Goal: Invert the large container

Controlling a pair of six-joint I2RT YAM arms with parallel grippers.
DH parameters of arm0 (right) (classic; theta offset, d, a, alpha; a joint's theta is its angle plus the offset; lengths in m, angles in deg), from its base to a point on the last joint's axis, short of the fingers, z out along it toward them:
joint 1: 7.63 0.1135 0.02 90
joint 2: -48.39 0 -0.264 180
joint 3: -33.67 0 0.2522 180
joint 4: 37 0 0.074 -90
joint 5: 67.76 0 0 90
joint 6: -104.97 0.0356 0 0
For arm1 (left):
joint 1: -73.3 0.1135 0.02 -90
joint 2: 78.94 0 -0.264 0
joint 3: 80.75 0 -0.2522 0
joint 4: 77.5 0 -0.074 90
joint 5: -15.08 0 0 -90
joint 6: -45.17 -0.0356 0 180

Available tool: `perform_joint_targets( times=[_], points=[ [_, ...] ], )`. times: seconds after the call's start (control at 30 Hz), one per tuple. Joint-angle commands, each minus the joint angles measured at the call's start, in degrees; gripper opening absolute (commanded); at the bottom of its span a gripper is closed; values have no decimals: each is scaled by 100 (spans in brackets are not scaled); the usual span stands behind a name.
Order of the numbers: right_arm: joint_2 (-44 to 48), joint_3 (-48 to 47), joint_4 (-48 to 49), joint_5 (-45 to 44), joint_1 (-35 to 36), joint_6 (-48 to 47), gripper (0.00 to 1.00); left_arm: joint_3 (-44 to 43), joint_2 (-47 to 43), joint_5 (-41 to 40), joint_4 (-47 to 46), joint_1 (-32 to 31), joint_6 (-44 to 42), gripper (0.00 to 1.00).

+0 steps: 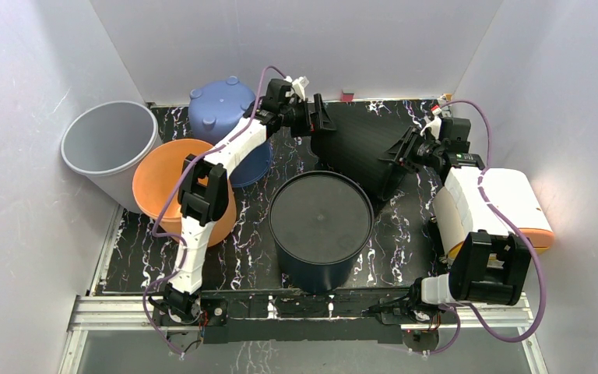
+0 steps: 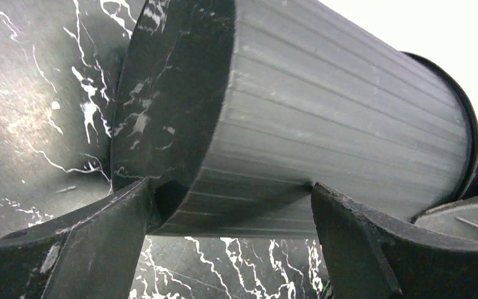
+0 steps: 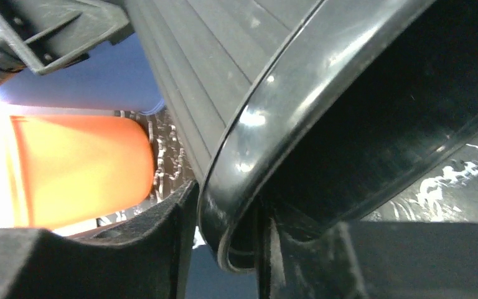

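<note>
Leaning far right, large container [image 1: 362,152] is straddled at rim [image 3: 249,124] by right gripper [image 3: 227,215], clamping cannot be told; left gripper [image 1: 325,117] spread wide, empty. Loose rim: drop risked.

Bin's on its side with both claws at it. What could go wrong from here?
The black ribbed bin lies on its side with only its rim between the fingers of the right claw, grip unclear; it could slip or roll.
The left claw stands open around its base, giving no hold.
Swinging over, it may strike the upturned black container nearby.
</note>
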Motion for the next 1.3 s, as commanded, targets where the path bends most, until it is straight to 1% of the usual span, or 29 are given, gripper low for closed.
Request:
perform_joint_targets(
  times=[0.0, 0.07, 0.17, 0.23, 0.4, 0.53, 0.6, 0.7, 0.87, 1.03, 1.17, 1.27],
  points=[
    [-71, -406, -814, -812, 8, -334, 43, 501, -557, 556, -223, -29, 163, 95],
    [-14, -452, -937, -1050, 4, -357, 53, 736, -707, 555, -347, -67, 188, 95],
    [99, -501, -1057, -1321, 2, -357, 62, 912, -827, 609, -447, -137, 244, 95],
    [168, -521, -1101, -1459, 6, -360, 64, 954, -858, 648, -486, -180, 269, 95],
    [301, -575, -1117, -1750, 4, -351, 66, 964, -846, 709, -551, -275, 316, 95],
    [320, -627, -1049, -1703, 7, -348, 65, 953, -874, 772, -606, -361, 326, 95],
    [360, -600, -907, -1514, 9, -309, 62, 944, -892, 792, -620, -401, 337, 95],
    [501, -469, -561, -1165, 2, -167, 52, 937, -958, 815, -614, -414, 337, 95],
    [625, -371, -331, -925, 3, -27, 26, 715, -1066, 746, -339, -418, 155, 95],
    [565, -242, -84, -631, 6, 128, 0, 435, -1273, 522, 112, -408, -101, 97],
    [437, -75, 462, -135, 7, 508, 0, 143, -1476, 179, 578, -409, -362, 98],
    [292, 40, 1118, 261, 8, 1067, 0, -45, -1590, -34, 900, -405, -487, 98]
  ],
)
